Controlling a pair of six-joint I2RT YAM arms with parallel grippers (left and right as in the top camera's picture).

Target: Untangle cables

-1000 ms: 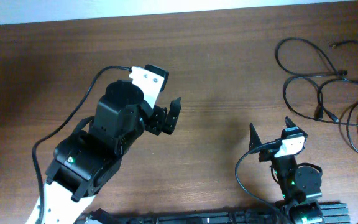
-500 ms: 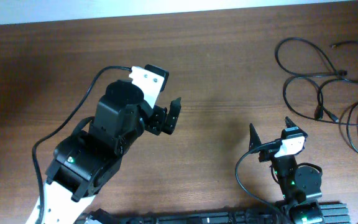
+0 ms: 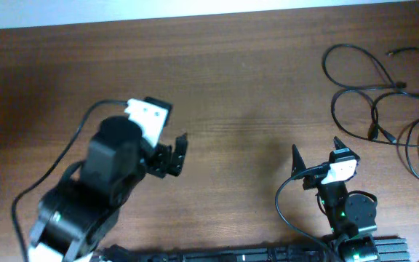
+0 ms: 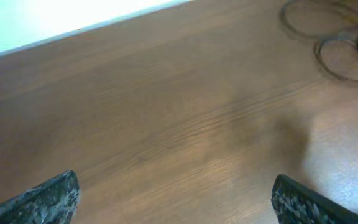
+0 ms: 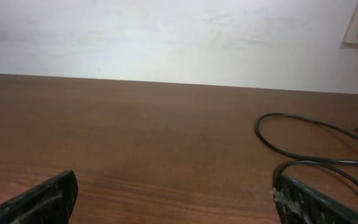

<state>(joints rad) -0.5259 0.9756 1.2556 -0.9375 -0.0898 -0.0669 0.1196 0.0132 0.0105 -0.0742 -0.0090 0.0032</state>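
Left gripper point(image 3: 172, 154): fingers spread wide apart, nothing between them, hanging over bare wood left of the middle. In its own wrist view point(image 4: 176, 205) only the two fingertips point(image 4: 50, 199) show, in the bottom corners, with plain surface point(image 4: 166, 124) between.
Right gripper point(image 3: 316, 156): fingers likewise fully apart and empty, close to the near edge, right of the middle. Its wrist view point(image 5: 176, 199) shows both tips low in the corners and nothing touching them.
Near edge: a black rail point(image 3: 268, 255) runs along it, partly cut off by the frame.
Surface point(image 3: 253, 87): brown wood grain.
Cables point(image 3: 375, 109): thin black cords lying in loose overlapping loops at the far right of the surface, well apart from the left gripper and beyond and to the right of the right gripper. Neither gripper touches them.
Cables, wrist views: blurred loops in the upper right corner point(image 4: 340, 43) from the left; two curved runs at the right point(image 5: 316, 155) from the right.
Cut off: the loops run out past the right edge of the overhead view; the left arm's base leaves the frame at the lower left.
Hard to make out: which cord passes over which at the crossings; the small plug ends are too fine to tell apart.
Open room: a broad stretch of bare wood between the two grippers and across the left half.
Far edge: the wood ends in a straight line against a pale wall point(image 5: 166, 37).
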